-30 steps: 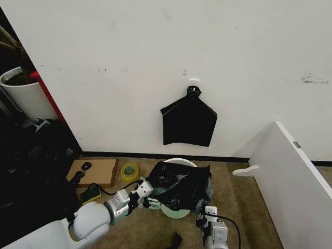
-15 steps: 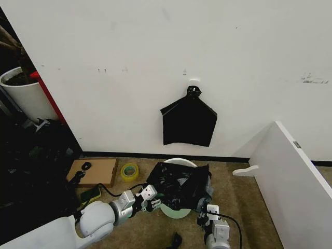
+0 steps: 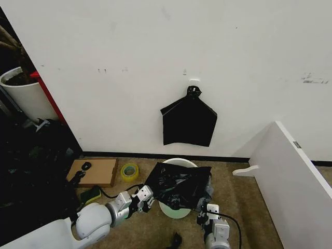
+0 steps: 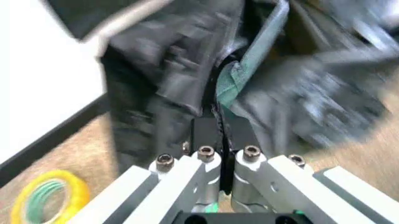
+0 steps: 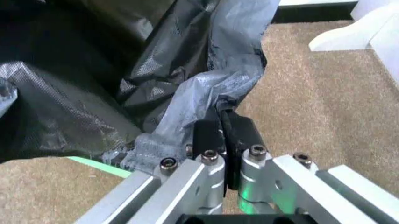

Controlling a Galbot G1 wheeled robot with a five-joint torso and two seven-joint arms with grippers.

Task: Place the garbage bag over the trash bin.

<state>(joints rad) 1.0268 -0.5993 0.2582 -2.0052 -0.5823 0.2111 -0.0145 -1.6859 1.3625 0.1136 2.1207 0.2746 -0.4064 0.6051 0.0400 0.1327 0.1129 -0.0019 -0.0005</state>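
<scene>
The garbage bag (image 3: 179,185), glossy crinkled black plastic, lies stretched across the top of the trash bin (image 3: 179,162), a small round white bucket on the carpet by the wall. Its pale green lower side (image 3: 173,211) shows below the bag. My left gripper (image 3: 147,196) is at the bag's left edge and is shut on a fold of the plastic (image 4: 218,122). At the bag's right front corner, my right gripper (image 3: 207,209) pinches the thin edge (image 5: 223,117) between shut fingers. The bag (image 5: 74,93) hides most of the bin's opening.
A flat black bag bundle (image 3: 189,122) hangs on the wall above the bin. A yellow tape roll (image 3: 129,171), a cardboard sheet (image 3: 97,170) and a dark pile lie to the left. A white pot (image 3: 23,93) stands far left, a white panel (image 3: 293,179) to the right.
My left gripper has moved slightly and closed on the bag's left edge, and the bag lies much as before over the bin. The right gripper has barely moved.
</scene>
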